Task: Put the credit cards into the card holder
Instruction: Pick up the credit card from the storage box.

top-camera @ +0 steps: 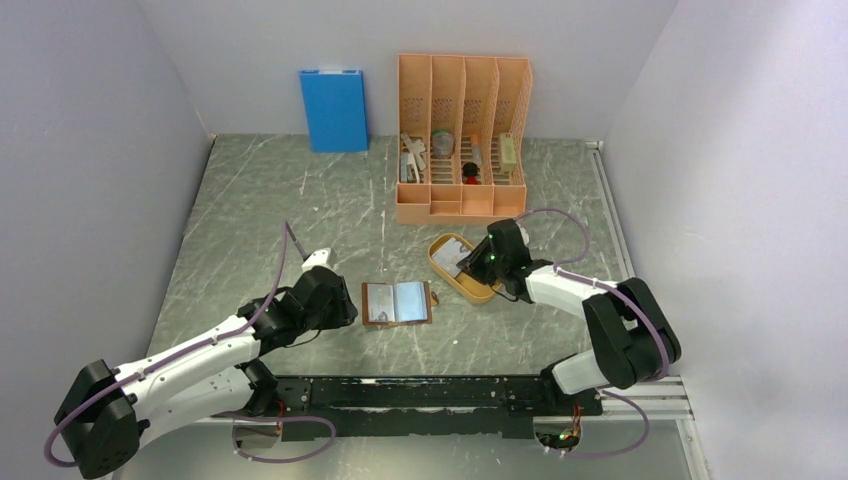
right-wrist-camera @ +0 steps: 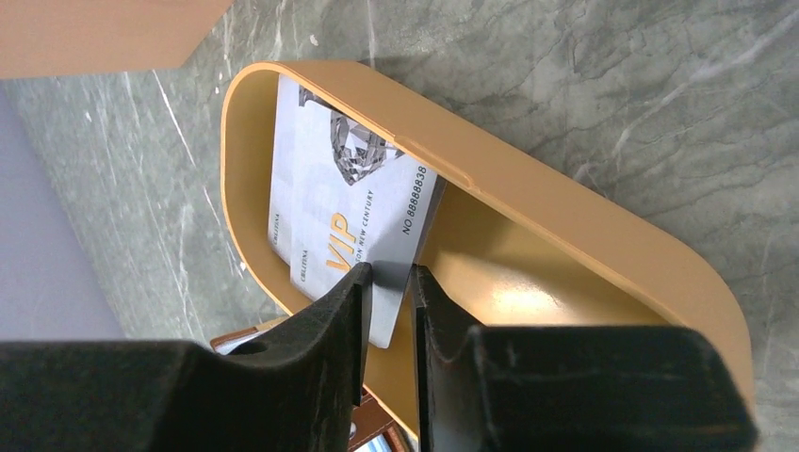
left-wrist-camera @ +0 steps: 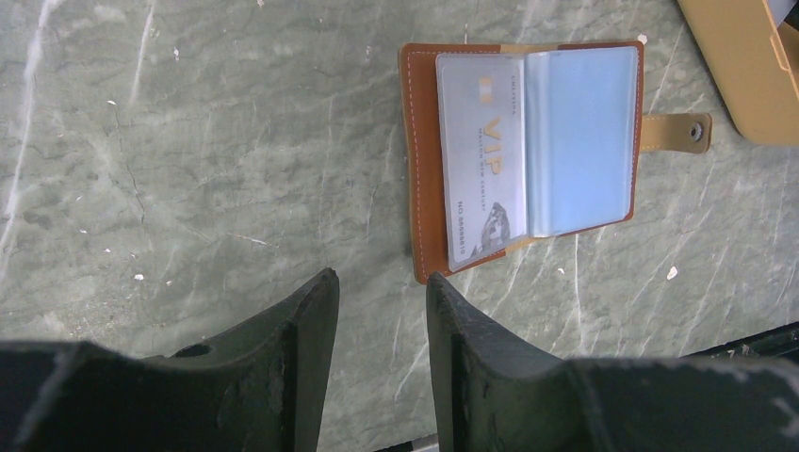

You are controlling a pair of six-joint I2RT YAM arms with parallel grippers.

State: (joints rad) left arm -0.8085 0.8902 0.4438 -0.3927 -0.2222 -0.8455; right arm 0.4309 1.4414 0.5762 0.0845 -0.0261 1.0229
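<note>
Grey marbled table (top-camera: 260, 220), white walls around. Near the left gripper (left-wrist-camera: 382, 282), fingers spread and empty, a brown card holder (left-wrist-camera: 579, 141) lying open, one credit card (left-wrist-camera: 481, 160) in its sleeve. Inside the orange tray (right-wrist-camera: 584, 226), the right gripper (right-wrist-camera: 389, 275) closing on a second credit card (right-wrist-camera: 344, 202).

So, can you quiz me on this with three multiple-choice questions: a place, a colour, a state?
1. Where is the card that the right gripper is closing on? A in the orange tray B in a drawer C in a cup
2. What colour is the box at the back wall? A red B blue C green
3. The card holder lies: A snapped shut B open C rolled up
Answers: 1 A, the tray's rim surrounds it; 2 B, plainly blue; 3 B, its sleeves show.
</note>
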